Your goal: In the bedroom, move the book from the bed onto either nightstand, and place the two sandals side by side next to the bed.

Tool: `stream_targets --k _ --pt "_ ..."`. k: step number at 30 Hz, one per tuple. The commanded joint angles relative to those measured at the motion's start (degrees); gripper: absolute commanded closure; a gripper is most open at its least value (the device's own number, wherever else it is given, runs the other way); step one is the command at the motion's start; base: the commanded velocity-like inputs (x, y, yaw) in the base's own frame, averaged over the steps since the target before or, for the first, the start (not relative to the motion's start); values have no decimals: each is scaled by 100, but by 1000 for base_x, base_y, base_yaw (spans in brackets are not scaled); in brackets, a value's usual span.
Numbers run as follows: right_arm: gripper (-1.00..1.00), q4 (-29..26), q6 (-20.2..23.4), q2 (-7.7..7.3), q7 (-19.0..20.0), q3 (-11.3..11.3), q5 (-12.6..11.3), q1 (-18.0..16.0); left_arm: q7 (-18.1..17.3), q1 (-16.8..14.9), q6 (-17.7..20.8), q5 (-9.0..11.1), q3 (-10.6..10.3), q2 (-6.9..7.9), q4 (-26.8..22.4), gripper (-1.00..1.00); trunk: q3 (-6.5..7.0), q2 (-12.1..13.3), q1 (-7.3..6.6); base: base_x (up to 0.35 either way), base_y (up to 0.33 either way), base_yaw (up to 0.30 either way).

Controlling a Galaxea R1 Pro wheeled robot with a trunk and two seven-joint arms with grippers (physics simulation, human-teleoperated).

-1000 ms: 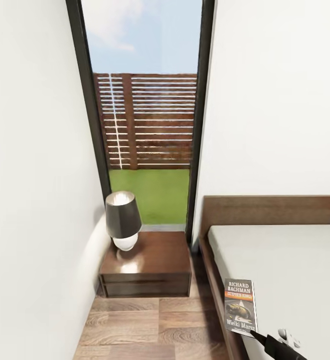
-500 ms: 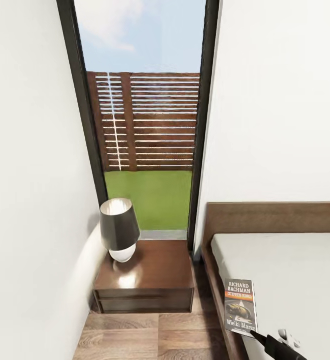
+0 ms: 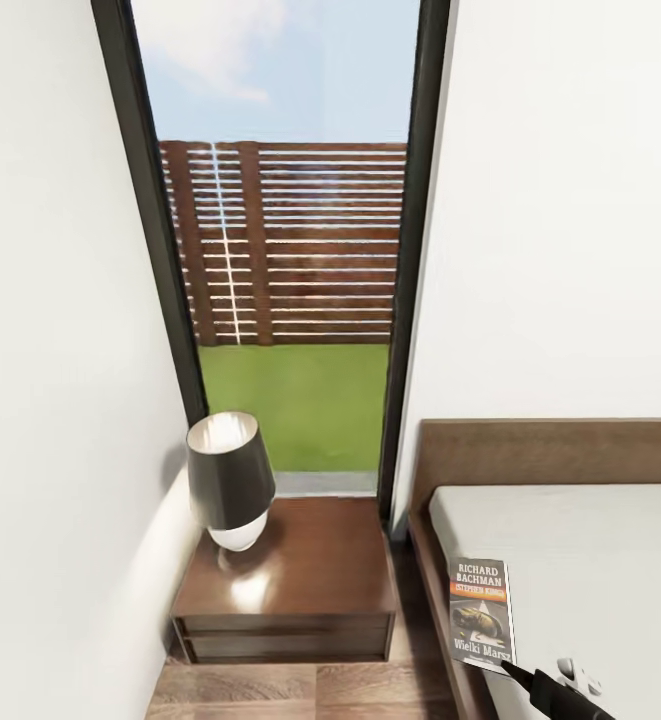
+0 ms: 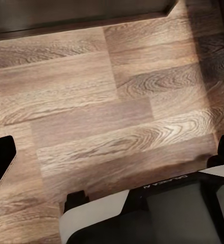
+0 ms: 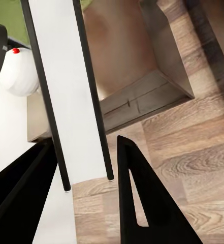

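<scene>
1. Book [image 3: 482, 610] upright, pinched at its lower corner by right gripper [image 3: 515, 668], over the bed [image 3: 570, 560] edge.
2. Nightstand [image 3: 300, 590] just beside bed, bearing only a lamp [image 3: 230, 480] on top; drawers shut.
3. Left gripper [image 4: 112, 152] fingers spread wide over floor [image 4: 106, 101].
4. Compared with a second ago: nightstand and window [image 3: 290, 250] nearer and lower in head view through camera shift; book held the same.

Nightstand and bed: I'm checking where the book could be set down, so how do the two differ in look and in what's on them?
The nightstand has a glossy dark brown wooden top; the bed has a plain white mattress. The nightstand carries a lamp at its wall-side corner; the bed's mattress appears bare, and the book is held upright at its near edge by the right gripper. The nightstand is far narrower than the bed. Both share dark brown wood.
</scene>
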Motion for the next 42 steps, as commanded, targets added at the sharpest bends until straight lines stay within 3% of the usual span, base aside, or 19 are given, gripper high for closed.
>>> stream_targets --k 1,18,32,42 --pt "100 -1 36 -1 20 -36 -33 -6 -19 -5 -24 -58 36 1 4 -100 -13 -13 7 327 0 0" --pt "100 -1 36 -1 20 -36 -32 -6 -19 -5 -24 -58 34 -2 4 -100 -13 -13 7 128 0 0" --pt "100 -1 36 -1 28 -36 -33 -6 -18 -5 -24 -58 36 0 4 -100 -13 -13 7 305 0 1" --pt "100 -1 36 -1 29 -36 -33 -6 -19 -5 -24 -58 39 2 4 -100 -13 -13 7 83 0 149"
